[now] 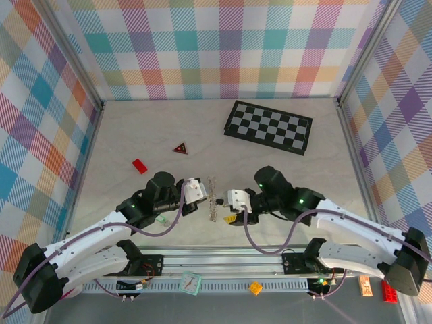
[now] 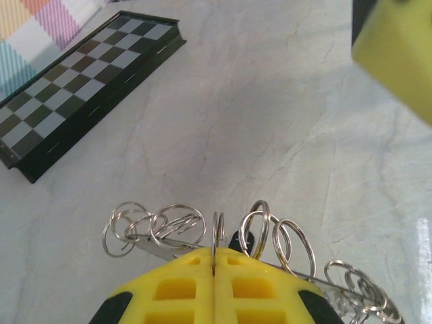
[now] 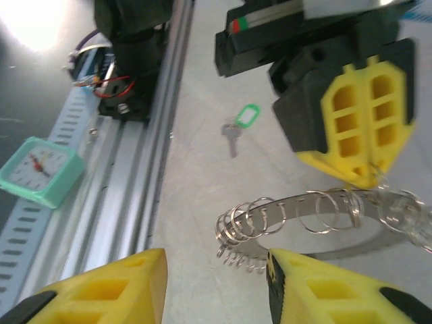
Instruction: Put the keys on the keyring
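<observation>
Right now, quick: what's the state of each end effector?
Left end effector: closed, holding the large flat grey metal keyring.
Right end effector: open, holding nothing.

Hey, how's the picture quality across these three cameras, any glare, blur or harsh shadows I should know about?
Top view: even light, soft shadows, sharp throughout. Left wrist view: the chessboard is in focus, a yellow shape at upper right is badly blurred. Right wrist view: white glare blooms at upper left; the right pincer at the bottom looks soft, the keyring sharper.
</observation>
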{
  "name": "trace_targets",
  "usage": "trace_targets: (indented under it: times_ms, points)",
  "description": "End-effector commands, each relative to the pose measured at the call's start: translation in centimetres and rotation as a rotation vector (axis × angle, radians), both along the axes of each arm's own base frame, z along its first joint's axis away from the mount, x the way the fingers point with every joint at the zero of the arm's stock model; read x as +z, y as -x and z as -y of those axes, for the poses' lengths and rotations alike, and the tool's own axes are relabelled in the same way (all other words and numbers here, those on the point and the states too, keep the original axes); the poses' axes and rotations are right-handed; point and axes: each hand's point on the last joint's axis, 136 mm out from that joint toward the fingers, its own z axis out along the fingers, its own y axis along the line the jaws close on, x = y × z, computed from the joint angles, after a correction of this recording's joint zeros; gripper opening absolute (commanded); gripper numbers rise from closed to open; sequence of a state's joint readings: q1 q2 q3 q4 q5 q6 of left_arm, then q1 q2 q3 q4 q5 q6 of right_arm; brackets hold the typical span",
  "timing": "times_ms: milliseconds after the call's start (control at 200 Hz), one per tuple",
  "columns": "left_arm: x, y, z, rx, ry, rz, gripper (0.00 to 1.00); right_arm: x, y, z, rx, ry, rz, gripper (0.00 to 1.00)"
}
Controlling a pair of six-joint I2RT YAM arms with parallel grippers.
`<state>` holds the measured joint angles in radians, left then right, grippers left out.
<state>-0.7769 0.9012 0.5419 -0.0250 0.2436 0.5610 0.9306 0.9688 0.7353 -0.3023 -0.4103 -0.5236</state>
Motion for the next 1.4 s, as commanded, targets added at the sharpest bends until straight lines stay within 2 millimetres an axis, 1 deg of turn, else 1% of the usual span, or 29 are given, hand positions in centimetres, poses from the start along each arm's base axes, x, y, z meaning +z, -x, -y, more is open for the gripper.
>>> trace_targets:
  times_ms: [0,110,180,330,395,465,555,620,665,730,745,820,935,980,1130,1170,1335,1395]
  points:
    - [3.3,-1.3,-0.1,0.074,0.061,0.055,0.00,0.7,-1.1,-0.5,-0.118,-0.078,-0.077,0.42]
    - [3.6,-2.6,-1.1,0.162,0.063,0.057,0.00,0.3,-0.7,-1.4,-0.149,-0.100,-0.213,0.38]
    - [3.8,-3.7,-2.0,0.235,0.070,0.049,0.00,-0.2,0.6,-2.5,-0.118,-0.105,-0.248,0.38]
    - [3.9,-6.0,-4.4,0.383,0.115,0.005,0.00,-2.5,3.4,-5.8,-0.047,-0.059,-0.219,0.38]
    - [3.9,-6.9,-5.2,0.439,0.142,-0.010,0.00,-3.5,4.1,-7.6,-0.021,-0.035,-0.190,0.39]
    - [3.9,-7.5,-5.9,0.477,0.161,-0.022,0.00,-4.8,4.5,-9.6,0.004,-0.001,-0.132,0.39]
    - [3.5,-8.3,-6.9,0.529,0.179,-0.041,0.00,-6.5,3.9,-12.2,0.019,0.037,-0.071,0.39]
    - [3.1,-8.9,-7.7,0.574,0.192,-0.054,0.00,-7.7,2.6,-14.1,-0.015,0.031,-0.039,0.39]
    - [2.8,-9.3,-8.3,0.606,0.197,-0.064,0.00,-8.1,1.6,-15.4,-0.050,0.015,-0.026,0.39]
    - [2.6,-9.9,-8.9,0.641,0.205,-0.081,0.00,-8.6,0.7,-17.2,-0.082,-0.002,-0.026,0.40]
    - [2.5,-10.0,-9.0,0.648,0.207,-0.085,0.00,-8.5,0.6,-17.7,-0.085,-0.009,-0.026,0.40]
    - [2.3,-10.5,-9.4,0.671,0.218,-0.097,0.00,-9.5,0.4,-19.4,-0.083,-0.012,-0.031,0.41]
    - [2.1,-11.0,-9.3,0.674,0.229,-0.109,0.00,-11.8,0.1,-21.6,-0.059,0.007,-0.023,0.43]
    - [2.1,-11.1,-9.2,0.668,0.228,-0.112,0.00,-12.7,-0.1,-22.3,-0.057,0.011,-0.014,0.44]
    - [2.3,-11.3,-8.7,0.647,0.233,-0.116,0.00,-14.4,-0.9,-23.8,-0.074,0.039,-0.002,0.46]
    - [2.4,-11.3,-8.6,0.643,0.235,-0.116,0.00,-15.0,-1.3,-24.0,-0.089,0.056,0.000,0.46]
    - [2.5,-11.1,-8.5,0.636,0.243,-0.120,0.00,-16.0,-2.4,-24.7,-0.143,0.106,0.004,0.46]
    - [2.6,-11.1,-8.5,0.637,0.248,-0.119,0.00,-16.5,-2.7,-25.0,-0.155,0.126,0.003,0.45]
